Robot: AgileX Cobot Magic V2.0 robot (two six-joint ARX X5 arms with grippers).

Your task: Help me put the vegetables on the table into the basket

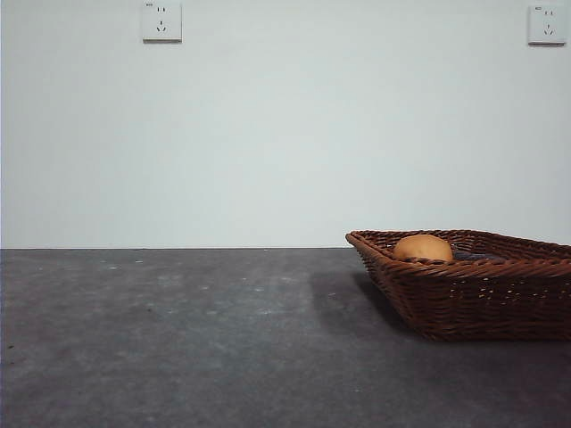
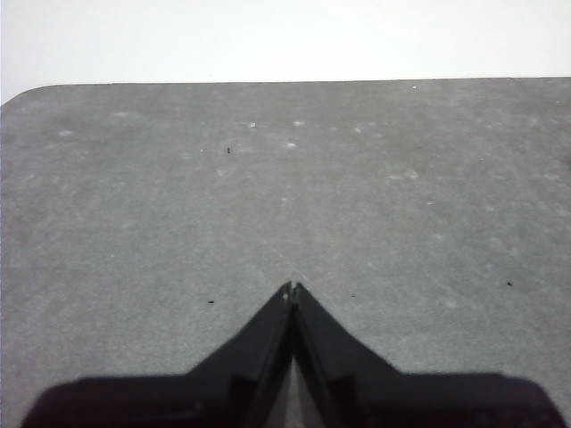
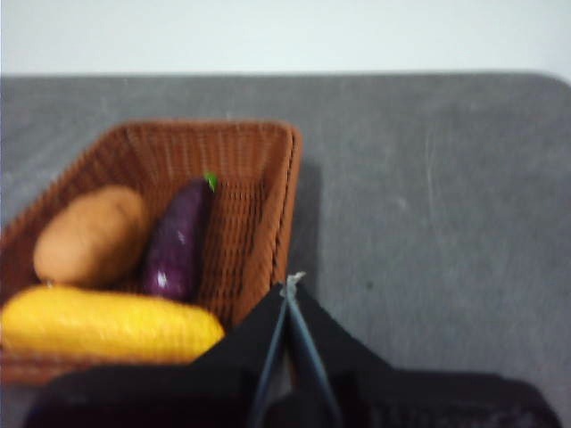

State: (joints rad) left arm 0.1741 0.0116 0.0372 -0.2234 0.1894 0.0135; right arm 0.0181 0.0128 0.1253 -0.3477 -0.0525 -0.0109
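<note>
three vegetables lie inside the brown wicker basket [image 3: 259,178] in the right wrist view: a yellow corn cob [image 3: 107,325] across the near end, an orange-brown potato [image 3: 89,234] beyond it, and a dark purple eggplant [image 3: 177,239] with a green stem just beside the potato. in the front view the basket [image 1: 473,299] sits at the right side of the grey desk [image 1: 178,339], and only the potato's top [image 1: 423,247] shows clearly above the rim; a dark shape beside it is possibly the eggplant. the right tool [image 3: 288,287] hangs near the basket's corner, its jaws pressed together and holding nothing. the left tool [image 2: 292,290] is also closed and empty, over a bare stretch of desk [image 2: 401,178] well apart from the basket. judging by this, the placing step looks finished. no vegetable shows outside the basket, so the next move likely calls only for both arms to pull back to rest.
</note>
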